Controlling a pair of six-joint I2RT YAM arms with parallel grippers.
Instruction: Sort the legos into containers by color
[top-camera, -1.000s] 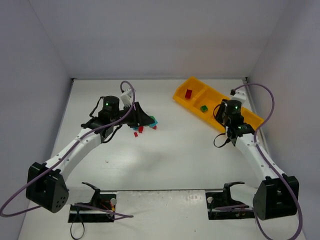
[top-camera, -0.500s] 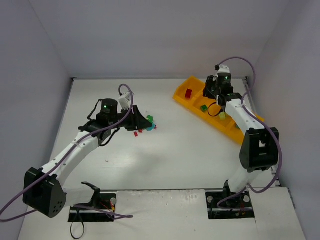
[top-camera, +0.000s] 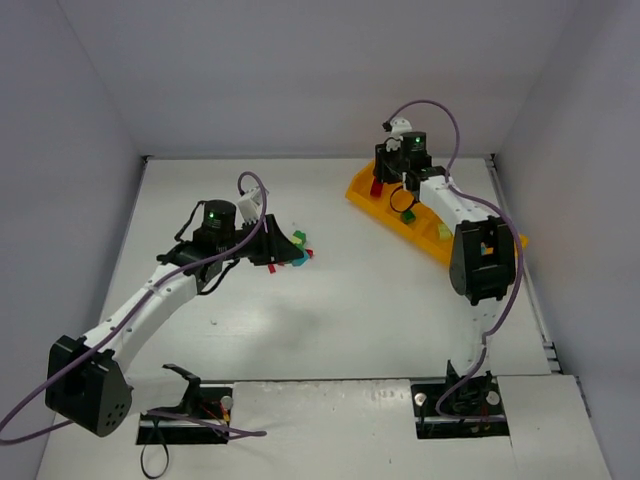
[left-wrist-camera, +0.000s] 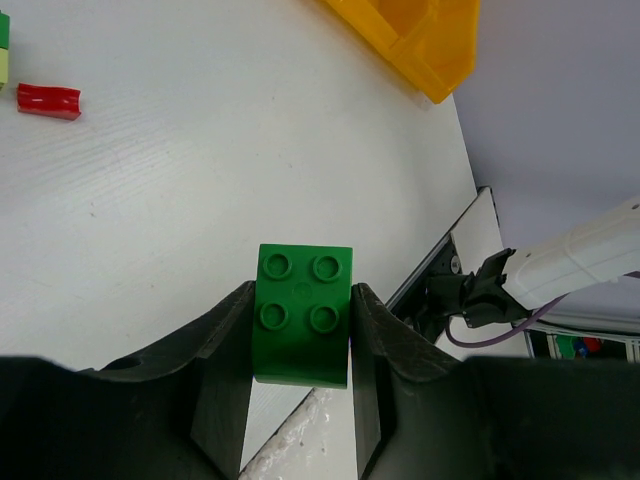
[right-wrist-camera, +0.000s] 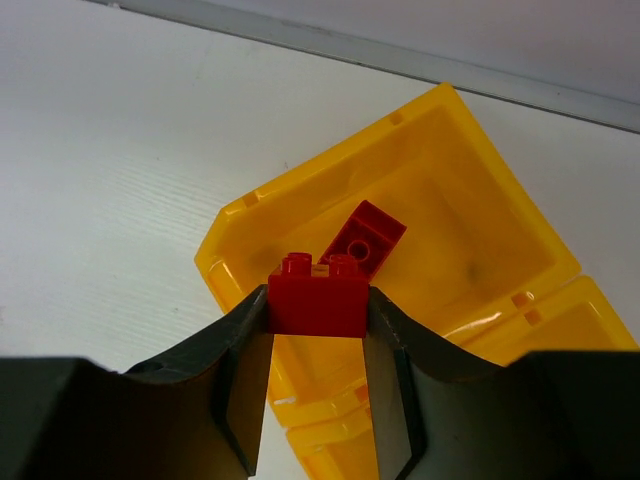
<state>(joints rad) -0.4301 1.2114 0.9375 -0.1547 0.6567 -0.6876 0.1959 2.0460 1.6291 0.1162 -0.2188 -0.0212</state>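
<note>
White tabletop (top-camera: 330, 320), enclosed by pale walls on three sides. Left tool (left-wrist-camera: 303, 335): two black fingers pressed against both flanks of a dark green four-stud plastic brick (left-wrist-camera: 304, 315), whose studs face the wrist camera with the tabletop behind it. In the top view this tool (top-camera: 272, 243) sits left of centre. Loose bricks (top-camera: 298, 252): a small cluster of red, teal-blue and green pieces on the tabletop just beside the left tool's tip, well apart from the tray; the count cannot be told. Flat red grooved piece (left-wrist-camera: 48, 99): lying on the tabletop at the upper left of the left wrist view, with green and pale yellow-green pieces cut off by the frame edge near it. Long orange-yellow plastic tray (top-camera: 358, 197): four square open compartments in a row, set at a slant on the far right of the tabletop. The left-end compartment holds one tilted red brick (right-wrist-camera: 365, 240). The second holds one small green brick (top-camera: 407, 216). The third holds one pale yellow-green brick (top-camera: 444, 231). The fourth is mostly hidden behind the right arm. Right tool (right-wrist-camera: 318, 315): fingers clamped on the two ends of a small red plastic brick (right-wrist-camera: 318, 295), studs up, held over the inside of the left-end compartment and close to the tilted red brick. In the top view this tool (top-camera: 388, 172) is over the tray's left end.
</note>
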